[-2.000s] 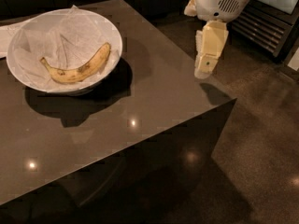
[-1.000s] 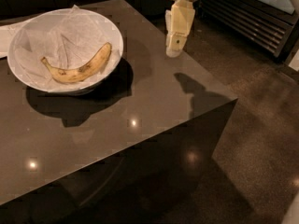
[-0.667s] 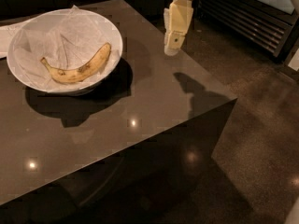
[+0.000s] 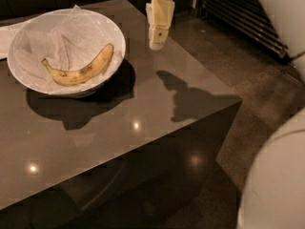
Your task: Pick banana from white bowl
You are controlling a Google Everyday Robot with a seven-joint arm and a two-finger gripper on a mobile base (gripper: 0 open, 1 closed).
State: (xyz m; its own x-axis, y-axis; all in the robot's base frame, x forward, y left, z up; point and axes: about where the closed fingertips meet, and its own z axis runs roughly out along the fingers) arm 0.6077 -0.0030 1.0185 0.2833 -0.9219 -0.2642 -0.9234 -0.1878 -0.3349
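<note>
The banana, yellow with brown speckles, lies curved inside the white bowl, which is lined with crinkled white paper and stands at the far left of the dark table. My gripper hangs pointing down above the table's far right part, to the right of the bowl and apart from it. It holds nothing that I can see. Its shadow falls on the table to the right.
A flat white paper sheet lies at the left edge behind the bowl. A dark slatted grille stands at the back right. A white rounded robot part fills the lower right. The table's right edge drops to the floor.
My gripper has moved left, from beyond the table's right edge to above the table, closer to the bowl. The banana and the bowl have not moved.
</note>
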